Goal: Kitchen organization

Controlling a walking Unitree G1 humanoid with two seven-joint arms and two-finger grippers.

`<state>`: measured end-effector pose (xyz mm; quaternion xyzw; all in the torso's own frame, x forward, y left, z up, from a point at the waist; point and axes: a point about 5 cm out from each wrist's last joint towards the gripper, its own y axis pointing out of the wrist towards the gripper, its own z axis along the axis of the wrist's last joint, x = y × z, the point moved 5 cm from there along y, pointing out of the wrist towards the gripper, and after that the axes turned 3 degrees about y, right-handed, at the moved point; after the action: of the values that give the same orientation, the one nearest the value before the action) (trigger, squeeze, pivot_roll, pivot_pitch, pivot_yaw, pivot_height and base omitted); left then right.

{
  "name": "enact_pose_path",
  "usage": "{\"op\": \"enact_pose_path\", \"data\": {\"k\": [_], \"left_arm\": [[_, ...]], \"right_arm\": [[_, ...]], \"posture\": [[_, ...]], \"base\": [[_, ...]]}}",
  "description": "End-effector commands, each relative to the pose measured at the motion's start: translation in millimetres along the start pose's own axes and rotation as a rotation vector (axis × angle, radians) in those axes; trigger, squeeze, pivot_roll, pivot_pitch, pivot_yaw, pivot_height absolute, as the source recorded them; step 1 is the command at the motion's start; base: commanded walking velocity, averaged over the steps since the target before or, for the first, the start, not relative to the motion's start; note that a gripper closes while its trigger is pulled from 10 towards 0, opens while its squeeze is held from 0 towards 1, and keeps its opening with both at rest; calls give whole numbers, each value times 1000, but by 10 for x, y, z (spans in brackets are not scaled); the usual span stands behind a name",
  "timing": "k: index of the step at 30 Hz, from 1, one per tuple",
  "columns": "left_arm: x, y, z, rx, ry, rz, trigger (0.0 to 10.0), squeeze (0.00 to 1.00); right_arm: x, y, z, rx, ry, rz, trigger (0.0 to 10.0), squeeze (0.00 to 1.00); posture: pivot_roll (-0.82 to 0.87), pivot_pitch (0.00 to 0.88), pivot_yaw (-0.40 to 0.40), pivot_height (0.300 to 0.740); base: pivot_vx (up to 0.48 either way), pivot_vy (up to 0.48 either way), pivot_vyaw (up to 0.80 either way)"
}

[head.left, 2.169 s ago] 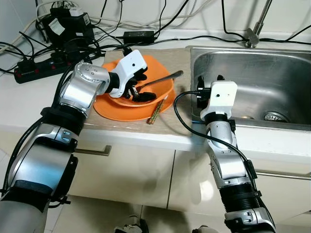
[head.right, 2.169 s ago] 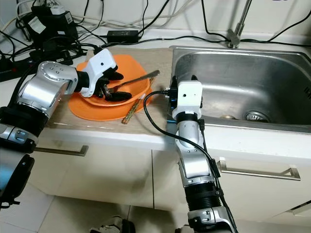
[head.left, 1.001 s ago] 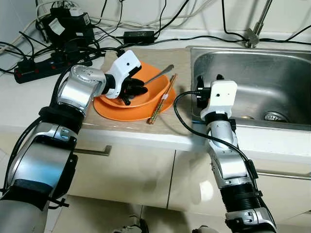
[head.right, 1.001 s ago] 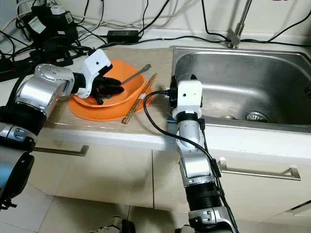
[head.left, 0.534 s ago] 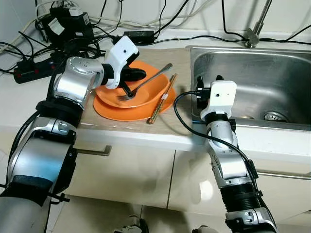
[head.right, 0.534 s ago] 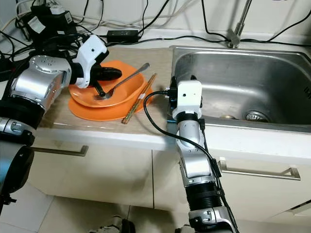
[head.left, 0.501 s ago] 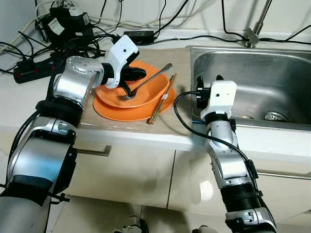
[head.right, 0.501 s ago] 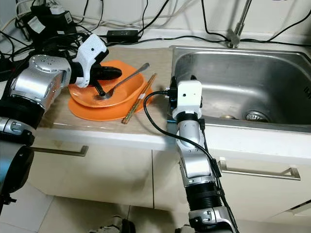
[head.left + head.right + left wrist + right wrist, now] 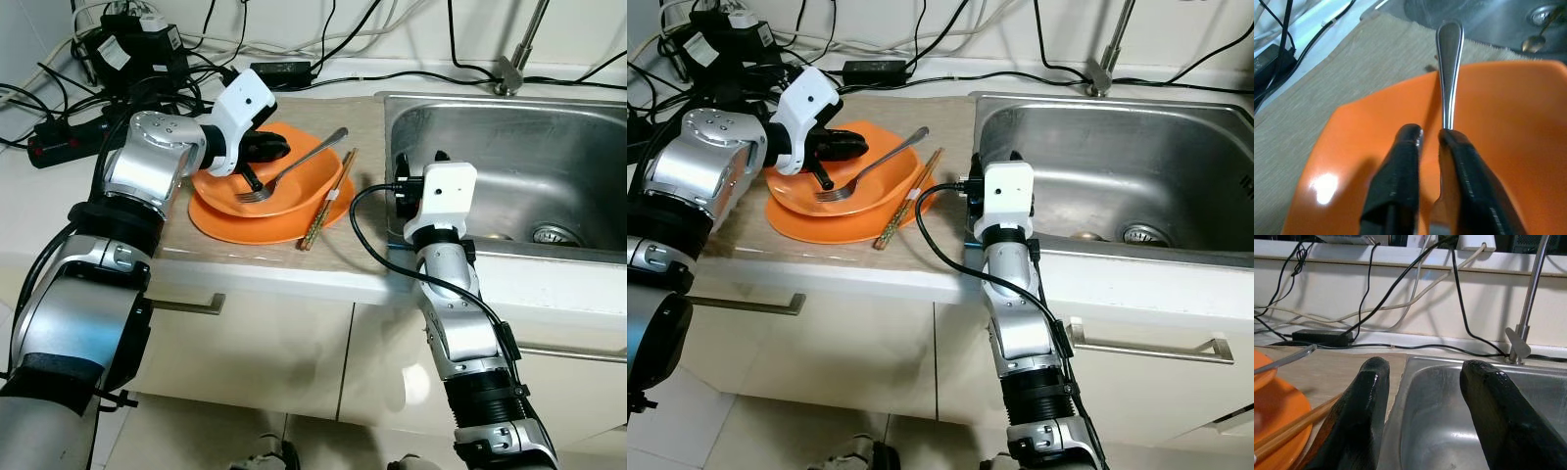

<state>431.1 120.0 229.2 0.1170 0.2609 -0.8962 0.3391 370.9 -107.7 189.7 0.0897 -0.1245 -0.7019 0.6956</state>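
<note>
Orange bowl (image 9: pixel 284 181) sits on an orange plate (image 9: pixel 230 217) on the beige mat (image 9: pixel 362 117), left of the sink (image 9: pixel 509 166). Our left gripper (image 9: pixel 1431 138) hovers over the bowl's far-left side, jaws nearly together and pinching a metal fork (image 9: pixel 294 168) near its neck; the tines rest in the bowl and the handle end points toward the sink. Wooden chopsticks (image 9: pixel 327 201) lean on the plate's rim nearest the sink, tips on the mat. Our right gripper (image 9: pixel 1427 396) hangs at the sink's left edge, jaws spread wide, holding nothing. Black cables (image 9: pixel 147 88) tangle behind the plate.
</note>
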Motion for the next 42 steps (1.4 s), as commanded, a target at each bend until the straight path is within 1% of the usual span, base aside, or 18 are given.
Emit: {"op": "enact_pose_path", "data": {"k": [1,6,17,21,25,26,28,29,31,32,33,34,35,37,38,40,41,42], "left_arm": [[-23,-15,-36,-23,23,9,10000,1000],[-7,-1,-97,-47,22,5,10000,1000],[31,9,-191,-70,19,-9,10000,1000],[49,17,-220,-77,18,-16,10000,1000],[58,25,-245,-86,17,-20,10000,1000],[60,30,-253,-89,20,-20,10000,1000],[59,37,-253,-91,25,-16,10000,1000],[58,41,-251,-91,27,-14,10000,1000],[58,44,-251,-92,28,-14,10000,1000],[59,47,-249,-92,30,-14,10000,388],[60,51,-246,-92,31,-14,10000,0],[63,53,-244,-92,34,-17,10000,0],[64,56,-242,-92,36,-18,10000,0],[62,58,-242,-92,37,-17,10000,0],[56,59,-242,-94,40,-16,10000,0],[54,59,-242,-94,41,-16,10000,0],[55,61,-240,-95,42,-17,10000,0],[55,61,-240,-95,42,-17,10000,0]], "right_arm": [[-56,5,49,9,1,19,10000,0],[-119,32,106,26,7,33,10000,0],[-97,26,116,27,6,34,10000,0],[-87,28,168,38,11,34,10000,0],[-96,38,232,43,36,48,10000,0],[-152,40,208,3,95,87,10000,0],[-262,27,187,-38,156,160,10000,0],[-307,17,194,-44,168,190,10000,0],[-328,13,202,-43,167,203,10000,0],[-342,5,199,-47,177,211,10000,0],[-350,-1,183,-59,189,216,10000,0],[-361,-15,163,-76,201,224,10000,0],[-383,-35,118,-112,232,237,10000,0],[-393,-49,96,-129,247,244,10000,0],[-428,-83,75,-159,278,275,10000,0],[-442,-95,73,-168,289,287,10000,0],[-496,-127,70,-189,309,329,10000,0],[-496,-127,70,-189,309,329,10000,0]], "posture": [[-11,20,65,707],[-12,21,62,707],[-13,21,57,707],[-16,17,58,707],[-20,13,58,707],[-21,11,59,707],[-24,8,60,707],[-24,8,60,707],[-25,8,61,707],[-25,7,60,707],[-26,5,59,707],[-26,5,59,707],[-27,2,60,707],[-27,2,60,707],[-28,0,62,707],[-28,0,62,707],[-28,0,62,707],[-28,0,62,707]], "base": [[0,0,0],[0,0,0],[0,0,0],[0,0,0],[0,0,0],[0,0,0],[0,0,0],[0,0,0],[0,0,0],[0,0,0],[0,0,0],[0,0,0],[0,0,0],[0,0,0],[0,0,0],[0,0,0],[0,0,0],[0,0,0]]}}
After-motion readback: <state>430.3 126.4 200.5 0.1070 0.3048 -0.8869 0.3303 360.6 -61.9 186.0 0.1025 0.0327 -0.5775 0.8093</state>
